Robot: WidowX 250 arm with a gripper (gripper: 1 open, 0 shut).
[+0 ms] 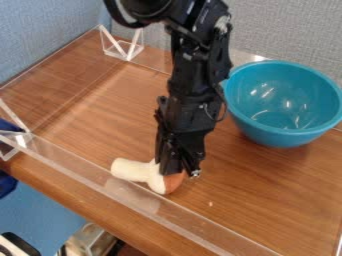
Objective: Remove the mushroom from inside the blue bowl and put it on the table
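Where the dark gripper points down near the front edge of the wooden surface, the mushroom lies on its side, pinched between the closed jaws. Its cream stem sticks out to the left, pale and cylindrical, while the reddish-brown cap (only a sliver shows under the gripper) sits low against the wood; whether it fully rests there is unclear. The clear front wall runs just beside it. The blue bowl, glossy and teal, stands well apart at the right.
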